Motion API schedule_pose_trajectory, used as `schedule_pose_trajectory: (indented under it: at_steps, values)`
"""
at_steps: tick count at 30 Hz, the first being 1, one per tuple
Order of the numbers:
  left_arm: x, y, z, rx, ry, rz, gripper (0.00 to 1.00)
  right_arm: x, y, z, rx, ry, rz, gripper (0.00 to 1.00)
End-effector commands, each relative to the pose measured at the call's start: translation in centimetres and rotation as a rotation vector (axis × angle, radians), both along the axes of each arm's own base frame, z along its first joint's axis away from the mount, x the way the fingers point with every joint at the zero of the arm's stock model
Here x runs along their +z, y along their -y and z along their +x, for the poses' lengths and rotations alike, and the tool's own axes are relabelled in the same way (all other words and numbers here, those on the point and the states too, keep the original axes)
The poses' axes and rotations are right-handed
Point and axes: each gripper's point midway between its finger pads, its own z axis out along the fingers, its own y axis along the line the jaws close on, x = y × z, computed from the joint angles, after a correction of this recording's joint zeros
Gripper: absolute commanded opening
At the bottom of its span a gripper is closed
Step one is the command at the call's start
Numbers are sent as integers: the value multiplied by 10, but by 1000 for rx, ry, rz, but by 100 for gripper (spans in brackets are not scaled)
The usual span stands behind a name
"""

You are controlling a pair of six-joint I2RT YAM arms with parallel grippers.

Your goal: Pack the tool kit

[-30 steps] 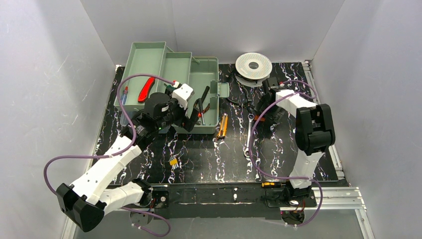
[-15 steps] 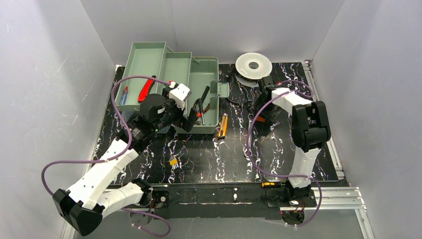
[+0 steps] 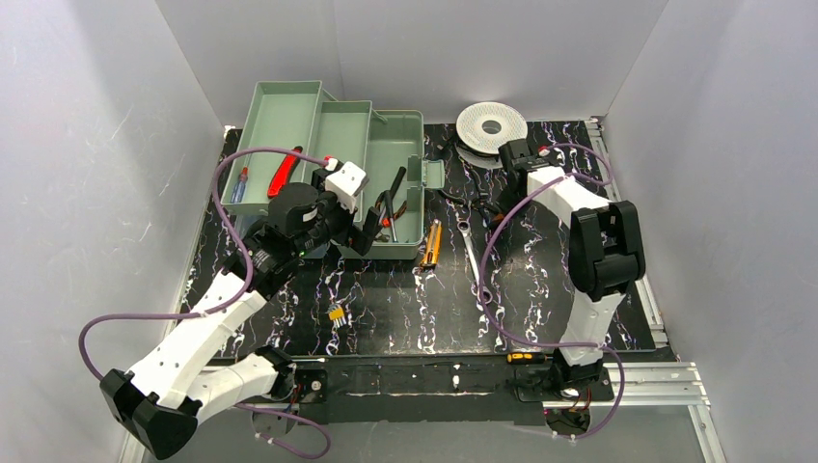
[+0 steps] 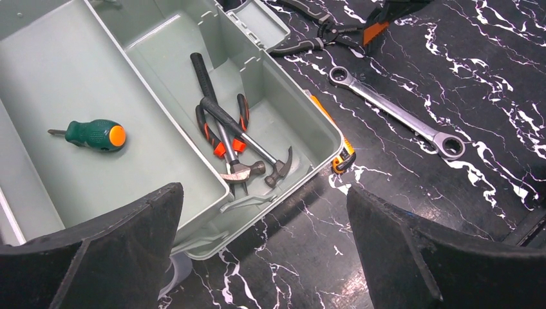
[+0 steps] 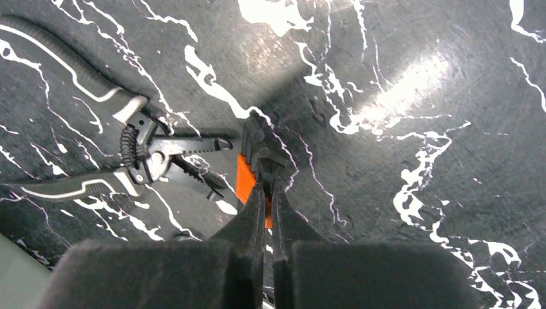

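Toolbox stands open at the far-left corner of the desk, w/ its trays stepped out toward the left edge. In the base lie two hammers & red-black pliers, crossed over each other. A green screwdriver w/ orange end lies alone in the next tray. A red-handled tool & a blue tool are in the tray nearest the left edge.

L gripper hangs above the near-right corner of the box, fingers spread fully wide, nothing btw them.

R gripper is low over the far-middle of the desk, near the wire spool. Its fingers are pressed together, tips at a small orange-black tool on the desk. If this tool is really pinched, I cannot tell. Black spring pliers lie just beside it.

A wrench lies on the desk right of the box, apart from it. An orange-yellow tool lies just beside the box's right wall. A small yellow piece lies toward the near edge.
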Motion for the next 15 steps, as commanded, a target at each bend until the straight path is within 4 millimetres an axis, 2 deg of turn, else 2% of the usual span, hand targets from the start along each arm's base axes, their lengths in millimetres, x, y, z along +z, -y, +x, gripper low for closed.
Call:
schedule_pose_trajectory:
  at_steps: [1,8,12,15]
  values:
    - [7,-2,-1,2,25,1,100,4,8,-26,38,-26,-29,1]
    - [-2,9,0,-36,-19,-2,100,60,-25,-21,247,204,136,1]
    - [-7,21,1,-77,-50,-15,100,92,-52,-33,413,328,268,1]
    - [-11,34,-1,-116,-67,-18,99,125,-83,-47,561,416,427,1]
